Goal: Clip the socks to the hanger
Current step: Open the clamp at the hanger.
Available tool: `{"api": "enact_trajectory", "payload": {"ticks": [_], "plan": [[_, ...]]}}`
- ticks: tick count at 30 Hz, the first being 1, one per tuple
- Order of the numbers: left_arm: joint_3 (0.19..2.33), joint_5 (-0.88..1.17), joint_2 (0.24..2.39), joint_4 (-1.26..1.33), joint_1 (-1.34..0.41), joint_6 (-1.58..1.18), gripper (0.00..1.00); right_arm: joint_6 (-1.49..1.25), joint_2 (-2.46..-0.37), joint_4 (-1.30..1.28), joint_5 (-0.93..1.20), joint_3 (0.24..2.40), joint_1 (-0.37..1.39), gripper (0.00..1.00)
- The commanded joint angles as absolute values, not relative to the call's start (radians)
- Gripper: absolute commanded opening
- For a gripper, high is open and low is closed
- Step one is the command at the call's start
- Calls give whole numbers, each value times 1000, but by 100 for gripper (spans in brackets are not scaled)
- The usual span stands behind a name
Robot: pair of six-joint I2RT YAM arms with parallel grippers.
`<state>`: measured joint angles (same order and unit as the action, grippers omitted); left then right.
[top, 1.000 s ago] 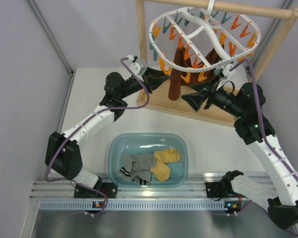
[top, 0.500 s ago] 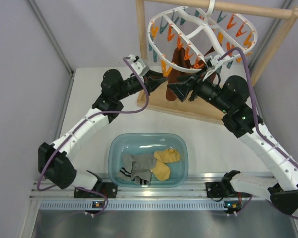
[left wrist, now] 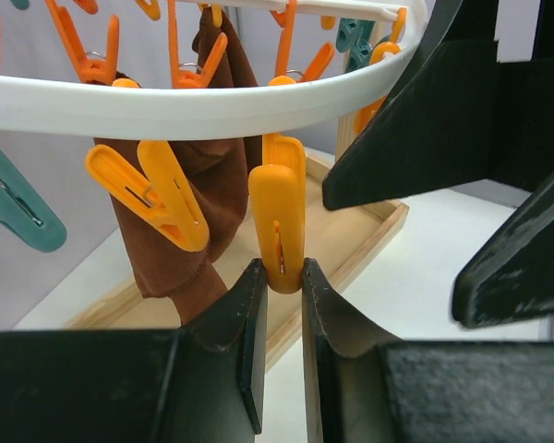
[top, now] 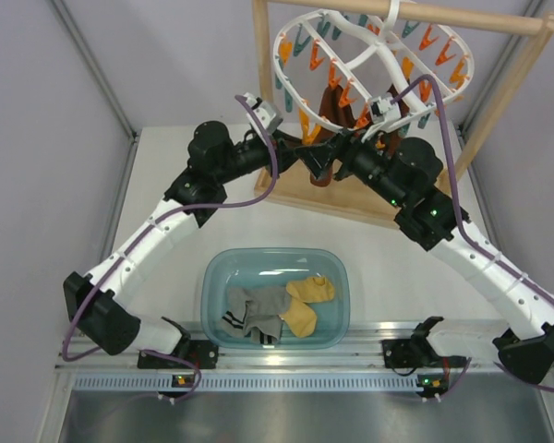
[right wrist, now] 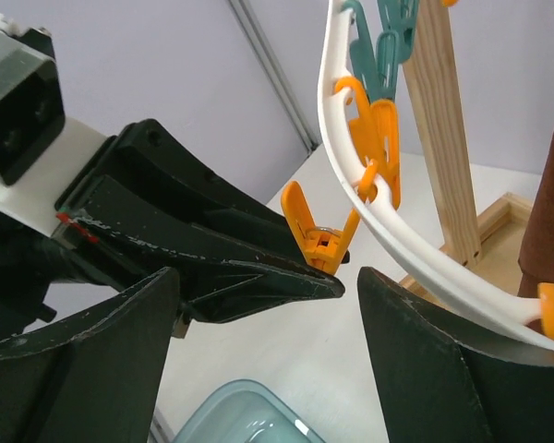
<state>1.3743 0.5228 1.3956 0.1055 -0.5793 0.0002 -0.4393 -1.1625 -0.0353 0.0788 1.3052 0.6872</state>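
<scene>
The white hanger [top: 369, 55] hangs from the wooden rack, its ring [left wrist: 212, 101] carrying orange and teal clips. My left gripper [top: 305, 152] is shut on the lower tip of one orange clip [left wrist: 277, 217] at the ring's near edge, pinching it between both fingers [left wrist: 245, 314]. My right gripper [top: 325, 164] stands open right beside it, and its fingers [left wrist: 425, 120] fill the right of the left wrist view. In the right wrist view the left gripper's tip and the same orange clip [right wrist: 319, 235] lie between the open jaws. The socks, yellow [top: 309, 291] and grey [top: 254, 314], lie in the basin.
A pale blue basin [top: 208, 286] sits near the front edge between the arm bases. Dark brown socks [top: 331, 106] hang clipped under the hanger. The wooden rack [top: 499, 101] has an upright post [right wrist: 439, 120] and a base tray [left wrist: 351, 249] behind both grippers.
The right arm has swung left and up until its open gripper meets the left gripper at the clip. The hanger has tilted and shifted slightly left. The left gripper keeps its pinch.
</scene>
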Motion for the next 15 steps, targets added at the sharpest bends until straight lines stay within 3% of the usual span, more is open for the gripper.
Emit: {"api": "enact_trajectory", "payload": {"ticks": [1, 15], "plan": [[1453, 517, 1347, 42, -606, 3, 0, -469, -1187, 18, 5, 1350, 718, 78], [1482, 494, 1335, -67, -641, 5, 0, -469, -1247, 21, -124, 1439, 736, 69]]}}
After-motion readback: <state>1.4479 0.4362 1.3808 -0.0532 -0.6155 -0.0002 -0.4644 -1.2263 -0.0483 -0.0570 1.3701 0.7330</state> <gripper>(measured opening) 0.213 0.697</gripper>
